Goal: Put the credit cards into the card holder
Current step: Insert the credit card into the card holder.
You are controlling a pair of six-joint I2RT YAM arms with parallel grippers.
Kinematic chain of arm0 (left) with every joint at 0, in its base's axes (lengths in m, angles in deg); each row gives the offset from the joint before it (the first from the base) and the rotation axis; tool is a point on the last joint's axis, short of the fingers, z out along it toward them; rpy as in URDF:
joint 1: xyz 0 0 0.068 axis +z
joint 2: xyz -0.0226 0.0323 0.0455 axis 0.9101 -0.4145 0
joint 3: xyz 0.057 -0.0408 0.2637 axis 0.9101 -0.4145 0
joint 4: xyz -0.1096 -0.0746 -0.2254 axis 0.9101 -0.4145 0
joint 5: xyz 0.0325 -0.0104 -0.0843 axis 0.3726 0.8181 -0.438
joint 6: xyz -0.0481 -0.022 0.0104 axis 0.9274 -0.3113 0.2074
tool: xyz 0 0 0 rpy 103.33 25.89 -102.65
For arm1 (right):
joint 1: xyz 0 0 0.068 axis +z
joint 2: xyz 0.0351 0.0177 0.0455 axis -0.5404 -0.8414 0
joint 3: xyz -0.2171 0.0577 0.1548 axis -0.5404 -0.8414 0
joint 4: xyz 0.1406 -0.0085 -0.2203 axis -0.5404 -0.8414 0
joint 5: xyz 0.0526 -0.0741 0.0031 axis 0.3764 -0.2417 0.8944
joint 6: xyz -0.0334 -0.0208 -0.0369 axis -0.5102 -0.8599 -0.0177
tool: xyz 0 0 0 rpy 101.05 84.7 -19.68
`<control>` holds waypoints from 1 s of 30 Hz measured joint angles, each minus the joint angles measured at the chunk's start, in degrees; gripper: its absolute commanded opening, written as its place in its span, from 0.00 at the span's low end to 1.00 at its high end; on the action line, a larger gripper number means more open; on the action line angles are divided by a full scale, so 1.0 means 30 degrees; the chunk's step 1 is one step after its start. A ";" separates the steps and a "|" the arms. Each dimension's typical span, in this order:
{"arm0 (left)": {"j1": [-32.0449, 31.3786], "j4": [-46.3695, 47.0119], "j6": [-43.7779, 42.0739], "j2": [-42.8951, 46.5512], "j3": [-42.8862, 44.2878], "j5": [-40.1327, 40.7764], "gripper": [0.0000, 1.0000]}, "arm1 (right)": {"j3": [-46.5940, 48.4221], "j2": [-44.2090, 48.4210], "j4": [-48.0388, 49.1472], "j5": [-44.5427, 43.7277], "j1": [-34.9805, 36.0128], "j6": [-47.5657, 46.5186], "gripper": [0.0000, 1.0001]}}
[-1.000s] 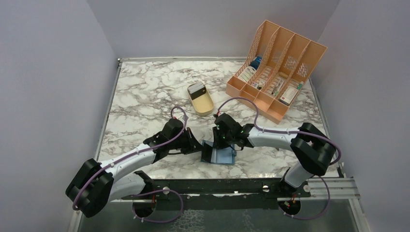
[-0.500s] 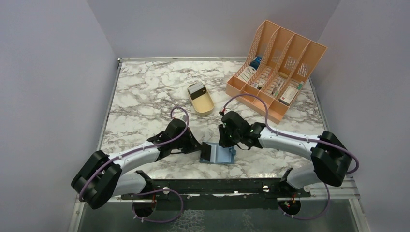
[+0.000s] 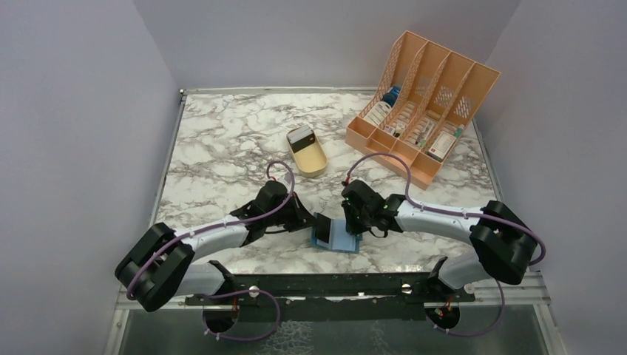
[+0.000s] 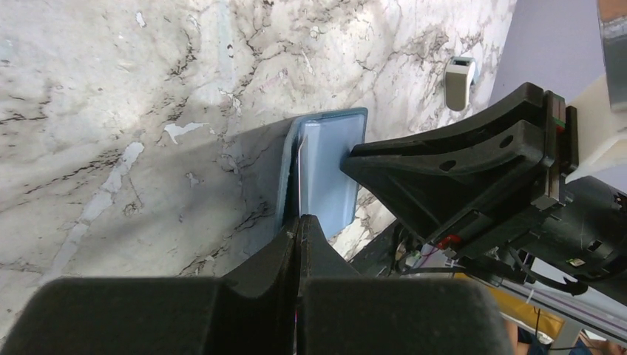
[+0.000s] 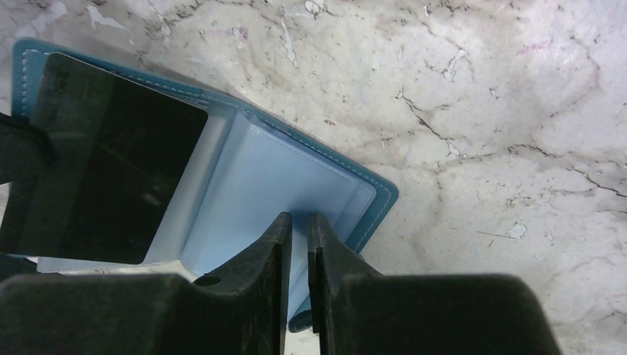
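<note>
The card holder lies open near the table's front edge, pale blue faces up and teal rim showing. A black credit card lies over its left half. My left gripper is shut on that card's outer edge. In the left wrist view the card runs edge-on as a thin pale line out of the shut jaws, beside the holder's pale face. My right gripper has its tips on the holder's right face. Its jaws are a narrow slit apart with the holder's edge between them.
A tan oval tray stands mid-table with a small card resting in its far end. An orange slotted rack full of small items stands at the back right. Grey walls enclose the marble table on three sides.
The right gripper has moved right over the holder's right half and narrowed its jaws. The left gripper has shifted right, and the raised dark card has moved with it.
</note>
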 measured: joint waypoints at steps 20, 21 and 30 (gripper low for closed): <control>-0.0583 0.2142 -0.0510 -0.1596 -0.0255 -0.0605 0.00 | -0.0568 0.0313 0.0503 0.0022 0.0000 0.0000 0.13; -0.0583 0.2076 -0.0510 -0.1523 -0.0255 -0.0590 0.00 | -0.0568 0.0372 0.0495 0.0029 0.0007 0.0000 0.13; -0.0670 -0.1355 -0.0831 0.1005 0.0889 0.0940 0.00 | -0.0568 0.0780 0.0495 0.0568 0.0007 0.0000 0.12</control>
